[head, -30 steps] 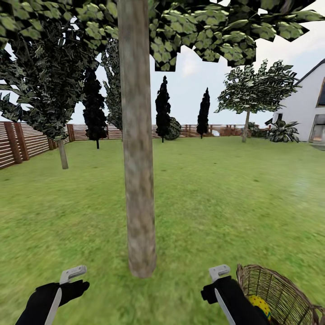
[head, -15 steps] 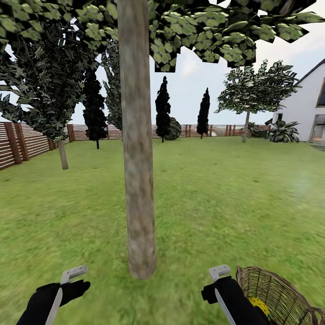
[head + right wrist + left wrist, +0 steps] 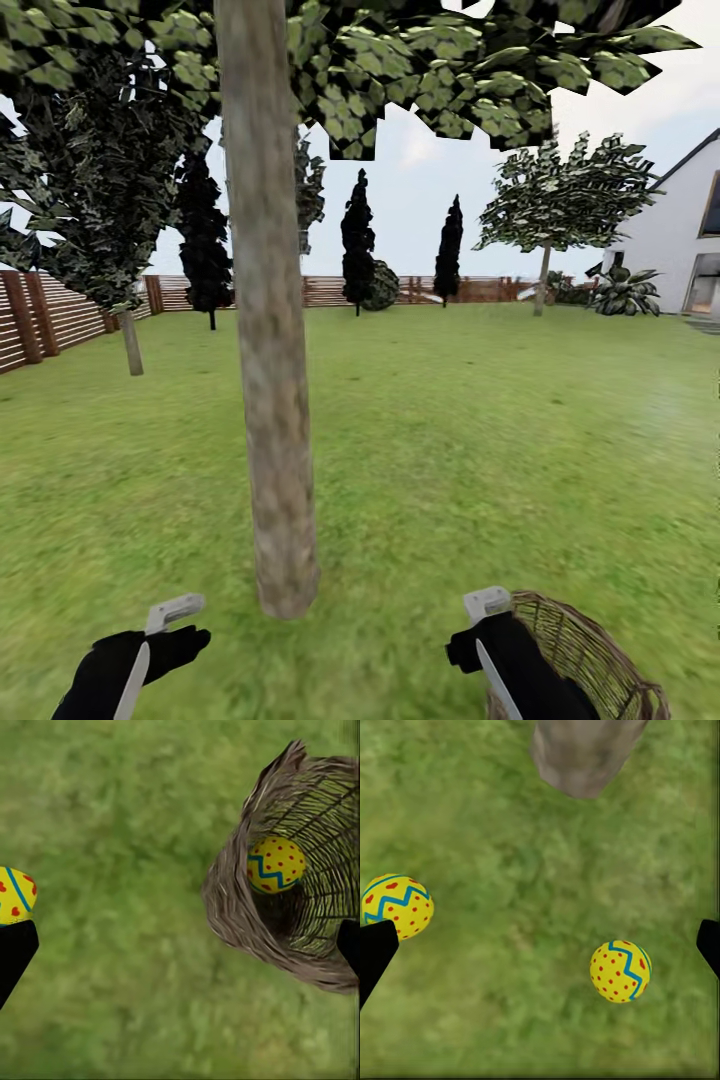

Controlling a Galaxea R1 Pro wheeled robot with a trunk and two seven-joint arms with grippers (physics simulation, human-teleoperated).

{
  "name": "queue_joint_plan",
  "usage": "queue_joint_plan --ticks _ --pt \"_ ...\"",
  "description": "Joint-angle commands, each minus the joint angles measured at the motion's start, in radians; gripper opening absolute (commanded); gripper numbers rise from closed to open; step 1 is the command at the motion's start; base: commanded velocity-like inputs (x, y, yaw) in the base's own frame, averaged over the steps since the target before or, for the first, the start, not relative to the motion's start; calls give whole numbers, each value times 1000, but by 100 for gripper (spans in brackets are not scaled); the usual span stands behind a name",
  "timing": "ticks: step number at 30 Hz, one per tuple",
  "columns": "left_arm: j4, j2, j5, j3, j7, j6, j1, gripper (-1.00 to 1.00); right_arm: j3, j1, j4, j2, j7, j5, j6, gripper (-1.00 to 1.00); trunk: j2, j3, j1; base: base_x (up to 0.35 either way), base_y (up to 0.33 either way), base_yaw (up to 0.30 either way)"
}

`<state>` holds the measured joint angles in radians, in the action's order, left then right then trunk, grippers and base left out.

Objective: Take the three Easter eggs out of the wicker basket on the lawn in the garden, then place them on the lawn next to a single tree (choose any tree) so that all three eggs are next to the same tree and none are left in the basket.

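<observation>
1. Easter eggs: two (image 3: 620, 970) (image 3: 395, 905) lying on the lawn (image 3: 510, 870) near the tree (image 3: 268, 380) base; one (image 3: 275, 865) inside the wicker basket (image 3: 232, 907).
2. Left tool (image 3: 540, 945): fingers spread wide, gripping nothing, above the grass.
3. Right tool (image 3: 180, 945): spread wide, empty, beside the basket.

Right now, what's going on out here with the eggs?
The robot stands on the lawn facing a tree, both arms held low. Two eggs already lie on the grass near the trunk: one between the left pincer's fingers, another by one fingertip. The third egg sits inside the basket, to the robot's right. The right pincer hangs open beside the basket, holding nothing. One egg is left to move.
</observation>
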<state>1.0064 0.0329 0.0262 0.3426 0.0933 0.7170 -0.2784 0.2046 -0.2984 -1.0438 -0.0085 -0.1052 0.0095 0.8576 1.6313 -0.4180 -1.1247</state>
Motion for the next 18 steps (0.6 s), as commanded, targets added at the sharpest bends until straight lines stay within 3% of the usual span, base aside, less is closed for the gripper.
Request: queue_joint_plan --ticks 1,18 --pt "1 -1 3 3 6 6 -1 100 6 -1 -1 0 -4 2 5 100 1 -1 0 0 -347 0" --pt "-7 -3 3 -16 5 6 -1 100 7 -1 -5 1 -4 2 4 100 1 -1 0 0 -347 0"
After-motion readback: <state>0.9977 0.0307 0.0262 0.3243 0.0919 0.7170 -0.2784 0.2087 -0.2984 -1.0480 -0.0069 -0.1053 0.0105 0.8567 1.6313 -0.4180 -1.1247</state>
